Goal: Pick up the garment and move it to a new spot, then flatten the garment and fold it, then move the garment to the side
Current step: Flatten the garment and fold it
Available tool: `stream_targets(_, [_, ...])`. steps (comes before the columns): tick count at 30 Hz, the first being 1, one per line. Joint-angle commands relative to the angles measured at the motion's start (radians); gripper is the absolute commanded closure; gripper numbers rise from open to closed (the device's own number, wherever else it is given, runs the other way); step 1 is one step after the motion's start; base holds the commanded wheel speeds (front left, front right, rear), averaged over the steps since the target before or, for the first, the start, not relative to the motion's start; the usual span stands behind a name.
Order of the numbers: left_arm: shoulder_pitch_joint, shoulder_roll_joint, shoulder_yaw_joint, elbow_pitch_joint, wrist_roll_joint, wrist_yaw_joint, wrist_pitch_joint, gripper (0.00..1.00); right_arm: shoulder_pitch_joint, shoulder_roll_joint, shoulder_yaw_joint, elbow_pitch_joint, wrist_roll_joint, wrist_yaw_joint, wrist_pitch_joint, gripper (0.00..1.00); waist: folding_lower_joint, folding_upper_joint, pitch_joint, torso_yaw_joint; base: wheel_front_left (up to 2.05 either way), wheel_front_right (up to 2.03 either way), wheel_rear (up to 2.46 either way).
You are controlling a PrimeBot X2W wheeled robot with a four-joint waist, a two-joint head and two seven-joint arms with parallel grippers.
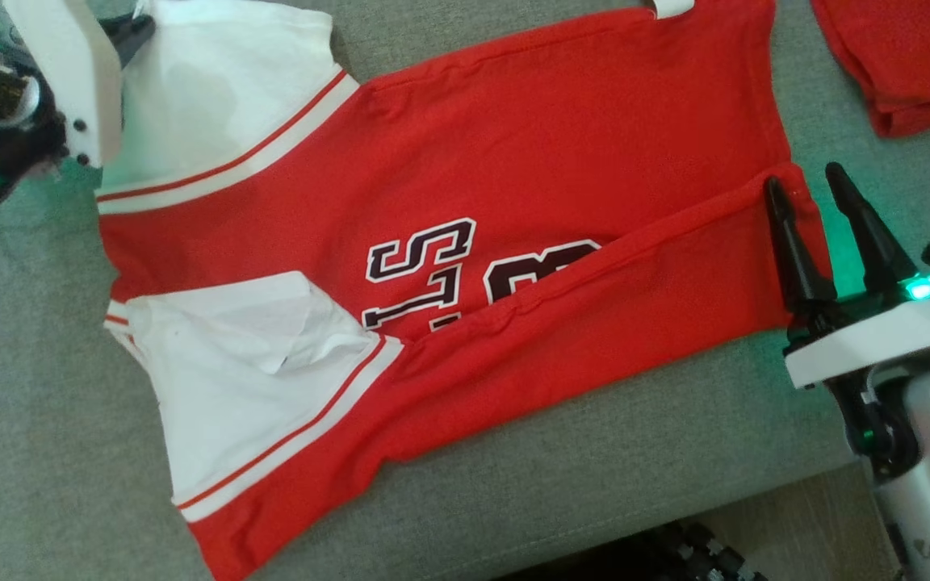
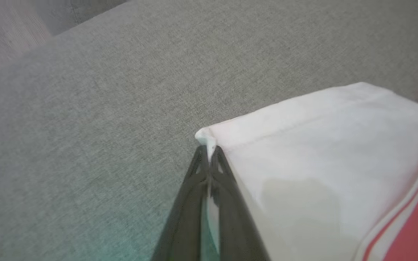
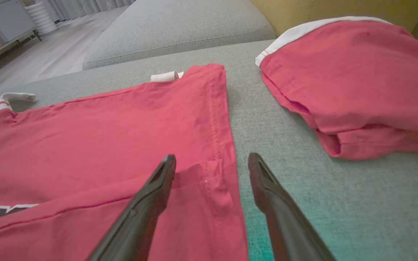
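Note:
The garment is a red jersey with white sleeves and dark lettering, spread across the grey sofa cushion, its near long edge folded over the front. My left gripper is shut on the corner of the far white sleeve; its white housing shows at the head view's upper left. My right gripper is open, its fingers straddling the garment's folded hem corner at the right end. The near white sleeve lies flat with a small crease.
A second red and white garment lies bunched at the upper right, shown as a red mound in the right wrist view. The grey cushion ends at its front edge at lower right, with wooden floor below.

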Motion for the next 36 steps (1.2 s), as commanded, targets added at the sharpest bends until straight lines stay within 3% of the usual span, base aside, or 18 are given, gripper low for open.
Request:
stream_targets(1, [-0.035, 0.048, 0.018, -0.019, 0.009, 0.002, -0.015, 1.0, 0.0, -0.01, 0.003, -0.026, -0.008, -0.001, -0.001, 0.0, 0.0, 0.0, 0.002, 0.002, 0.0, 0.0, 0.0])
stream_targets(9, [-0.097, 0.087, -0.071, -0.02, 0.03, 0.002, -0.216, 1.0, -0.169, -0.032, -0.008, 0.044, 0.073, -0.001, 0.118, 0.0, 0.0, 0.0, 0.008, 0.006, 0.0, 0.0, 0.0])
stream_targets(19, [-0.197, 0.083, -0.187, 0.007, -0.006, 0.002, -0.301, 1.0, -0.46, -0.092, 0.069, 0.232, 0.21, -0.001, 0.373, 0.0, 0.0, 0.0, 0.033, 0.037, 0.0, 0.0, 0.0])
stream_targets(23, [-0.227, 0.079, -0.228, 0.018, -0.026, 0.002, -0.322, 1.0, -0.52, -0.106, 0.101, 0.262, 0.26, -0.001, 0.403, 0.0, 0.0, 0.0, 0.041, 0.046, 0.0, 0.0, 0.0])
stream_targets(24, [-0.233, 0.078, -0.237, 0.021, -0.031, 0.002, -0.326, 1.0, -0.53, -0.111, 0.108, 0.265, 0.269, -0.001, 0.404, 0.12, 0.0, 0.0, 0.042, 0.048, 0.0, 0.0, 0.0])
stream_targets(26, [-0.244, 0.077, -0.251, 0.027, -0.041, 0.002, -0.334, 1.0, -0.544, -0.12, 0.132, 0.271, 0.283, -0.001, 0.417, 1.0, 0.0, 0.0, 0.043, 0.05, 0.0, 0.0, 0.0])
stream_targets(36, [-0.275, 0.077, -0.292, 0.043, -0.052, 0.002, -0.39, 1.0, -0.594, -0.155, 0.183, 0.28, 0.291, -0.001, 0.407, 1.0, 0.0, 0.0, 0.037, 0.051, 0.0, 0.0, 0.0])
